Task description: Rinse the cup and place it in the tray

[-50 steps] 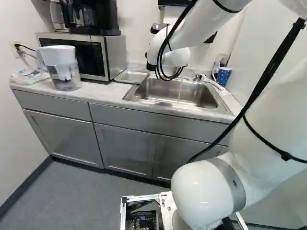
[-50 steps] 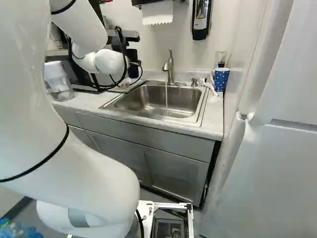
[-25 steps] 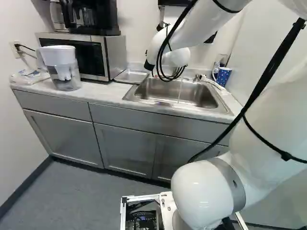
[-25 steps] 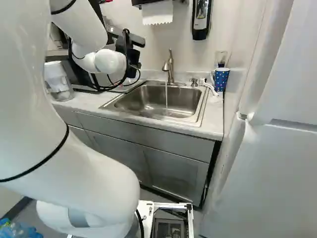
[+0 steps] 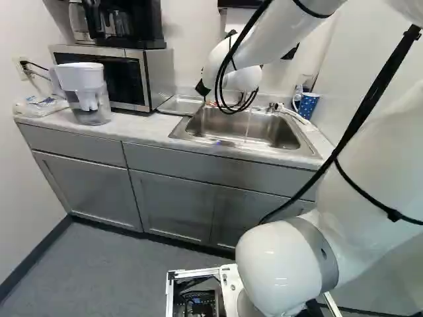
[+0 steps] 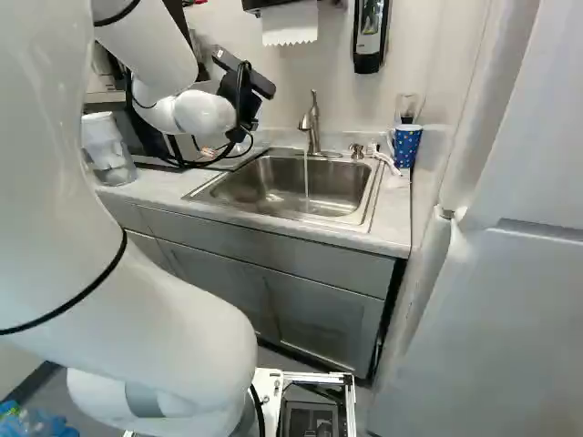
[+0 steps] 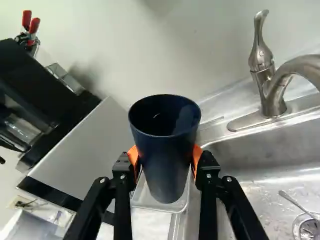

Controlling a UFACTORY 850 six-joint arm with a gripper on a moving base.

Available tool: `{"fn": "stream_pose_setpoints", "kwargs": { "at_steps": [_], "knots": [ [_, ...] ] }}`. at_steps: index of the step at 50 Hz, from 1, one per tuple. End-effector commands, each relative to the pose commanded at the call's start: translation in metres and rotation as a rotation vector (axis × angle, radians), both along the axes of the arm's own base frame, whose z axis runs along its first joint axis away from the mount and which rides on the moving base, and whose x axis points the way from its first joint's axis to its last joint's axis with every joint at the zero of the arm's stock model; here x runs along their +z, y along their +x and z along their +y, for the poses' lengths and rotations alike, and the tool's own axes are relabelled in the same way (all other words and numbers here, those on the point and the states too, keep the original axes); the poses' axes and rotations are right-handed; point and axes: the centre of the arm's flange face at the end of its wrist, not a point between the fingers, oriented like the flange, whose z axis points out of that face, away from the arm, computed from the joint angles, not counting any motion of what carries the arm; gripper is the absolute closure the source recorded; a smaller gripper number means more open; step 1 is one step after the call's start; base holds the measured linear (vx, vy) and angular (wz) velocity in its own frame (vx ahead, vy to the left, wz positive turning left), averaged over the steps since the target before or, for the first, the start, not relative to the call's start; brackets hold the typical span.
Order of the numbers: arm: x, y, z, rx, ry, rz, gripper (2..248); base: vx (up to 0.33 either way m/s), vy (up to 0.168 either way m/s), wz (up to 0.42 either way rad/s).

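In the right base view my gripper's black body [image 6: 242, 91] is left of the faucet [image 6: 312, 127]; its fingers are hidden there. The wrist view shows the gripper [image 7: 164, 160] shut on a dark blue cup [image 7: 166, 160], an orange pad on either side and the cup's mouth facing up. Beyond the cup's lower end lies the shallow tray [image 7: 143, 198], partly covered by it. That tray [image 5: 180, 105] rests on the counter between microwave and sink. Water [image 6: 306, 173] runs from the faucet into the metal sink [image 6: 355, 214].
The microwave [image 5: 162, 76] with a coffee maker [image 5: 142, 26] on top stands left of the tray. A white-lidded pitcher [image 5: 89, 99] is farther left. A spotted blue cup [image 6: 407, 146] and a white brush [image 6: 387, 162] are right of the sink.
My gripper's body has turned and tilted at the end of the arm, its black tip shifting a little left in the left base view. The base has stayed put.
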Motion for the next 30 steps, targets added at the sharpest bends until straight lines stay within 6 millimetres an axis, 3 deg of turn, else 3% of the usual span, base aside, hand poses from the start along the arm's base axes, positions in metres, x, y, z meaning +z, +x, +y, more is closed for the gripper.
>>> {"fn": "stream_pose_setpoints", "kwargs": {
  "at_steps": [30],
  "knots": [
    [0.0, 0.0, 0.0, -0.055, 0.308, 0.038, 129, 0.0, 0.0, 0.0]
  ]
}}
